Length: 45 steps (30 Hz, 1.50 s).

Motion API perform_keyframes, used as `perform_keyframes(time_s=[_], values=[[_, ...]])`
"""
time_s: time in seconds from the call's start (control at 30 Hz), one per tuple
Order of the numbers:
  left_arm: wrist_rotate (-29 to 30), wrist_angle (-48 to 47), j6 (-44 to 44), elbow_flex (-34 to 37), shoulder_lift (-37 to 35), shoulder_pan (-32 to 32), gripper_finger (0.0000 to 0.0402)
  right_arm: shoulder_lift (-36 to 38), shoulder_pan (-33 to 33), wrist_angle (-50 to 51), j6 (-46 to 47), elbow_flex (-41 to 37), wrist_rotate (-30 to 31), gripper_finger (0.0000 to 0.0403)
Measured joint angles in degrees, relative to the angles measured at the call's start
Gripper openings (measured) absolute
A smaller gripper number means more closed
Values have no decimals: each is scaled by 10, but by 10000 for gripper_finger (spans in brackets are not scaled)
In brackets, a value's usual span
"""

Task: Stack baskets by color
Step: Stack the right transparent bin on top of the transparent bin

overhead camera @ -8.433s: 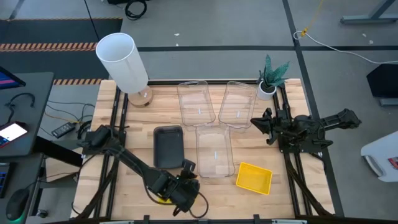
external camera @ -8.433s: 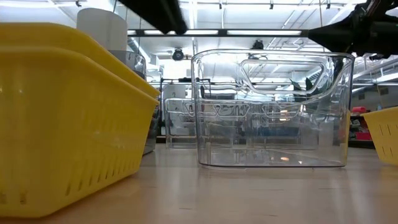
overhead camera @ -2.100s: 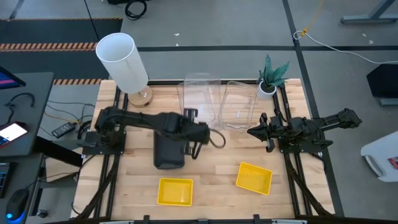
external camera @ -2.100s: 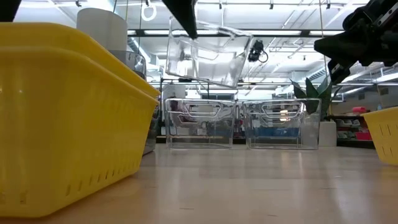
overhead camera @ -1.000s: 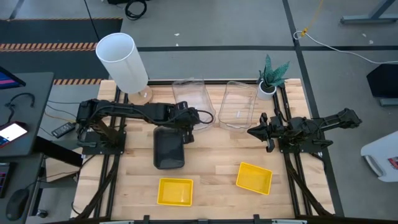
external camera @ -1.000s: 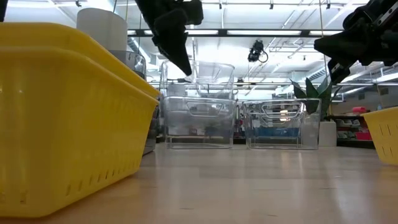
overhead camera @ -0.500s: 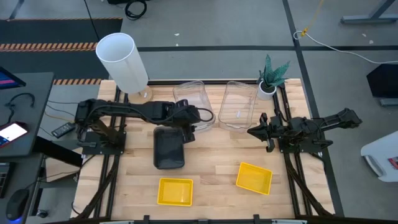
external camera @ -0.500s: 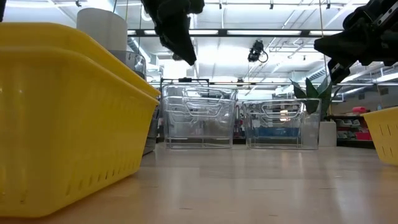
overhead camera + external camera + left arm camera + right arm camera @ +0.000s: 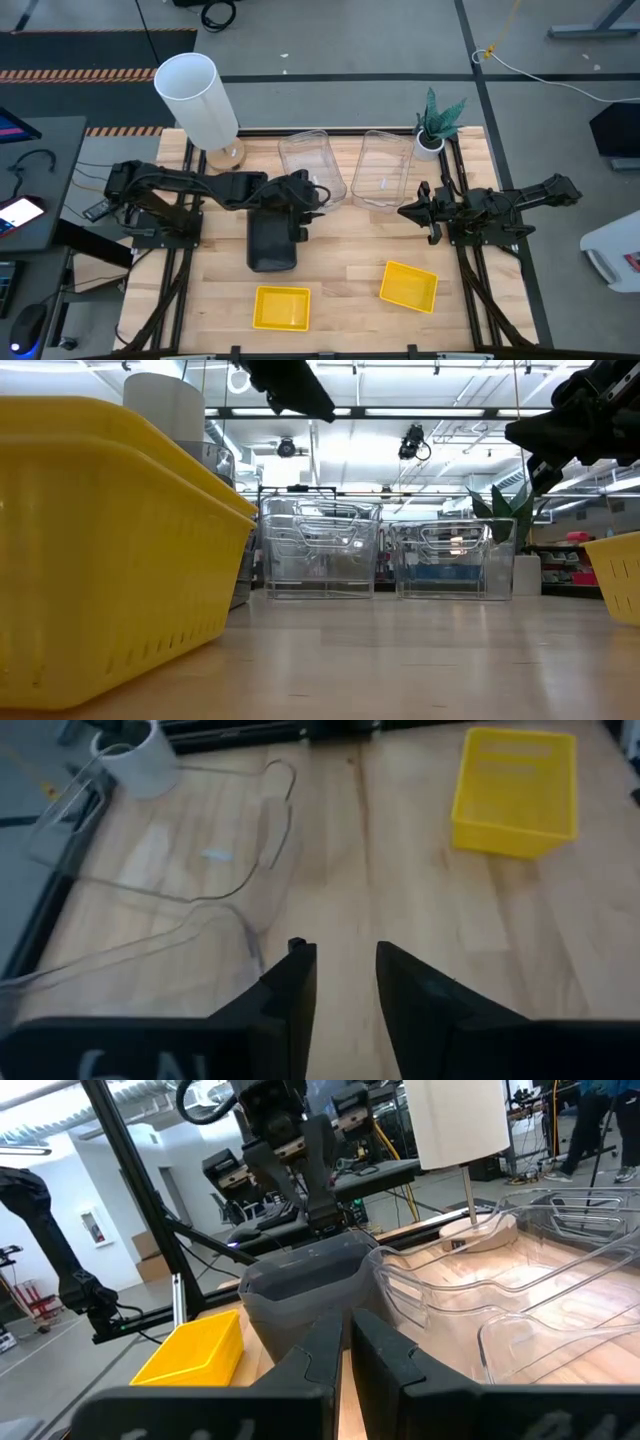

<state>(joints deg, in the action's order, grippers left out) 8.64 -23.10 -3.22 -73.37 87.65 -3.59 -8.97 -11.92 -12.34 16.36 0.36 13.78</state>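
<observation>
1. Clear stack (image 9: 312,168) sits at the table's far middle, a single clear basket (image 9: 386,167) just right of it.
2. Left gripper (image 9: 300,212) hangs just right of the grey basket (image 9: 271,238), fingers parted, empty.
3. Right gripper (image 9: 417,209) waits at right, closed, empty.
4. Yellow baskets (image 9: 281,307) (image 9: 409,285) lie near.

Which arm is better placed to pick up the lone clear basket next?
Probably the right: the right gripper waits beside the lone clear basket, while the left gripper is by the clear stack.
</observation>
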Motion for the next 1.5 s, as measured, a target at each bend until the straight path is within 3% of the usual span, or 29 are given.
perform_keyframes(time_s=[0.17,0.47,0.9,1.1,1.33,1.5], values=[[-28,69,-4,64,-28,8,99,0,0,-4,0,0,0,30],[-48,215,-35,211,-119,28,74,-1,0,-106,3,0,1,30],[-55,453,-29,432,-223,44,62,-16,10,-165,-71,0,34,30],[-56,501,4,488,-250,38,53,-33,36,-54,-57,47,84,22],[-24,658,39,585,-265,14,50,-69,72,108,4,130,91,9],[-12,679,39,612,-274,15,50,-114,91,179,34,176,86,14]])
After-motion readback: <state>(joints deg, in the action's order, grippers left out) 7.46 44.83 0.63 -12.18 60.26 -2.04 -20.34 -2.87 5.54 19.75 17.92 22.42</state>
